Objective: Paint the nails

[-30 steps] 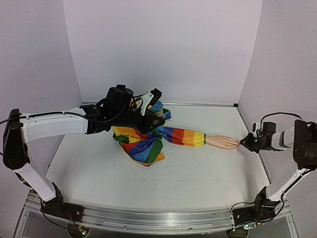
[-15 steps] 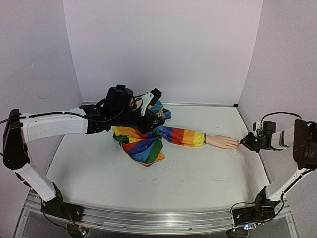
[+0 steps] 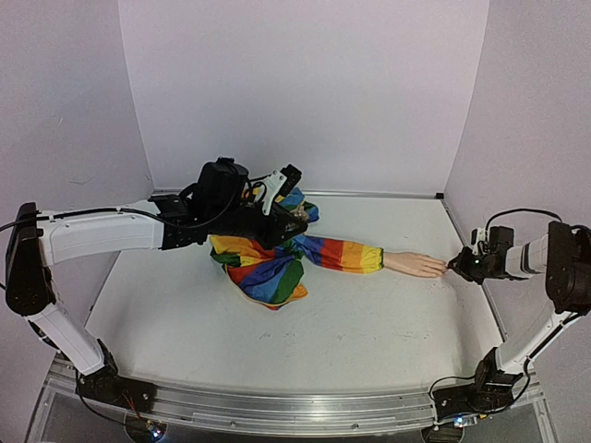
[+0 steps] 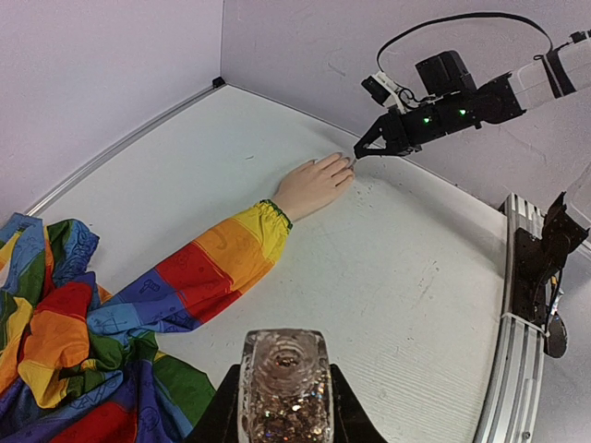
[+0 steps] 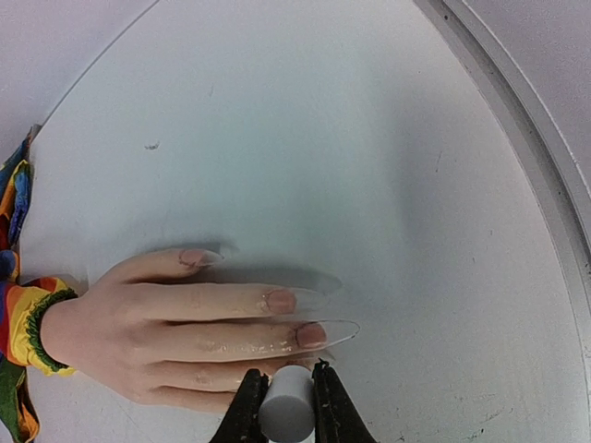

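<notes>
My right gripper (image 5: 287, 406) is clamped on a small grey cylinder (image 5: 285, 417), with a jaw pressed to each side of it. It sits low at the fingertips of the mannequin hand (image 5: 157, 323). The mannequin hand lies palm down on the white table (image 3: 323, 323), toward the right side, its fingers pointing at the right gripper. The nails (image 5: 309, 334) are long and clear with a pinkish tint at the base. I count three in plain view from the right wrist; the nail of the lowest finger is hidden behind the cylinder. In the left wrist view a thin tip from the right gripper reaches the fingertips, but I cannot tell whether it touches a nail. A rainbow-striped sleeve (image 3: 337, 254) runs from the wrist back to a bunched heap of the same cloth near the table's centre. My left gripper (image 4: 284, 406) is closed around a clear glitter bottle (image 4: 284, 383) and held above that heap, well apart from the mannequin hand.
</notes>
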